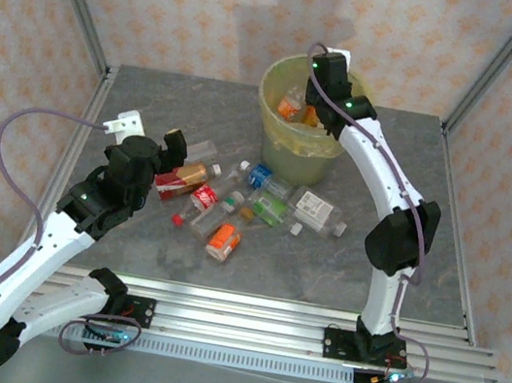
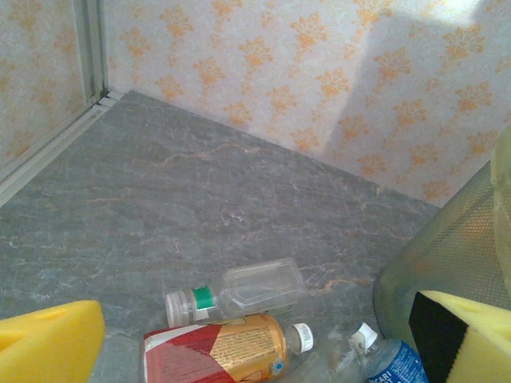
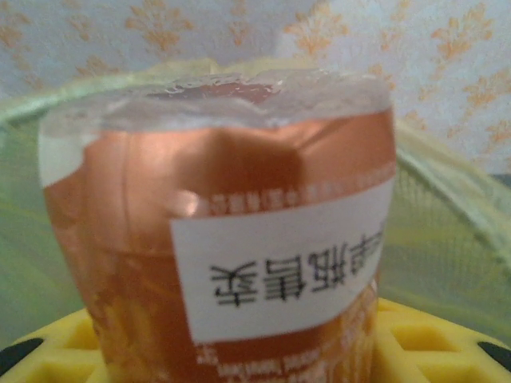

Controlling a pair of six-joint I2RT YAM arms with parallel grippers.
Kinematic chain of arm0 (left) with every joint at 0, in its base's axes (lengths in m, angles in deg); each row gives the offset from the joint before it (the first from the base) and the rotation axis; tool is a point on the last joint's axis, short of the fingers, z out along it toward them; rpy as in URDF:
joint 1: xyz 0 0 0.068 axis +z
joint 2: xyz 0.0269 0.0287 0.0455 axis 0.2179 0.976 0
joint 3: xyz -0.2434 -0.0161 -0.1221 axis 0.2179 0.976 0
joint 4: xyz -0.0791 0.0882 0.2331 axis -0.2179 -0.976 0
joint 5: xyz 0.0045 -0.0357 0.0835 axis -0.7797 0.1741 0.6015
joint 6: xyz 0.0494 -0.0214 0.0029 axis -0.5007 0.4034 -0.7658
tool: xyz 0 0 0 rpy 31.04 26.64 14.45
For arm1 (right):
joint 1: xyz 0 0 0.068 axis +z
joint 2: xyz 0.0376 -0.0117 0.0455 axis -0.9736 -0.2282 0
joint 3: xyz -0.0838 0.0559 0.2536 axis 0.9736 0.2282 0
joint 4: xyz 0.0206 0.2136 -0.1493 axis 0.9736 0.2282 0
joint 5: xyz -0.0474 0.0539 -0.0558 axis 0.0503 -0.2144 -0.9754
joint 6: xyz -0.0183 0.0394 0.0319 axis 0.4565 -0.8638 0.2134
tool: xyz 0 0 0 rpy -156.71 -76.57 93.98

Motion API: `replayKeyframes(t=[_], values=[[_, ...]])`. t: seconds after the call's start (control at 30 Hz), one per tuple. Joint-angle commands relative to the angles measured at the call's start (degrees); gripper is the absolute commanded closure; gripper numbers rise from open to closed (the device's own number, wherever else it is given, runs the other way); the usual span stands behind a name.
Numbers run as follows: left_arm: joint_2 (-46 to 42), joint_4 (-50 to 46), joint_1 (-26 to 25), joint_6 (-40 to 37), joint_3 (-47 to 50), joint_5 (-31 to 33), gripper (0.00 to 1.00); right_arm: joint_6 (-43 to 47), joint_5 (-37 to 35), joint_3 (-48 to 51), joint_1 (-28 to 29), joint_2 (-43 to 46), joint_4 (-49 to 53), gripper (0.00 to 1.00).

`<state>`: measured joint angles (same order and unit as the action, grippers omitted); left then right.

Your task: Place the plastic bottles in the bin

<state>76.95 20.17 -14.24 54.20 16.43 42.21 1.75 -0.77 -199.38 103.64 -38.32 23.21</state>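
Observation:
My right gripper [image 1: 315,111] hangs over the mouth of the bin [image 1: 277,151], shut on an orange-labelled plastic bottle [image 3: 223,239] with a white sticker. That bottle stands between the yellow pads [image 3: 435,343], with the bin's bag [image 3: 451,215] behind it. Several plastic bottles lie on the table in front of the bin: a red-labelled one [image 1: 182,179], an orange one [image 1: 223,240], a blue one [image 1: 260,178], and a white-labelled one [image 1: 316,212]. My left gripper [image 1: 153,133] hovers open above the left of this pile, over a clear green-ringed bottle [image 2: 239,291] and a red-and-orange bottle [image 2: 215,347].
The grey table [image 1: 130,239] is walled by patterned panels and metal posts. The bin wall [image 2: 447,263] rises close to the right of my left gripper, with a blue-labelled bottle [image 2: 391,363] at its foot. An aluminium rail [image 1: 245,313] runs along the near edge.

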Motion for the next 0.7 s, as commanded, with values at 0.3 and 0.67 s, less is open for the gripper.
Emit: replayKeyframes(t=[0.3,0.67], values=[[1.25,-1.63,0.55,-0.62,-3.30,-1.70,0.00,-1.53,-6.80,1.02,-0.37,6.56,-2.07,0.13],[5.66,-3.85,0.55,-1.58,-6.47,-3.36,0.00,-2.24,-6.38,-1.59,-0.37,11.70,2.59,0.10]])
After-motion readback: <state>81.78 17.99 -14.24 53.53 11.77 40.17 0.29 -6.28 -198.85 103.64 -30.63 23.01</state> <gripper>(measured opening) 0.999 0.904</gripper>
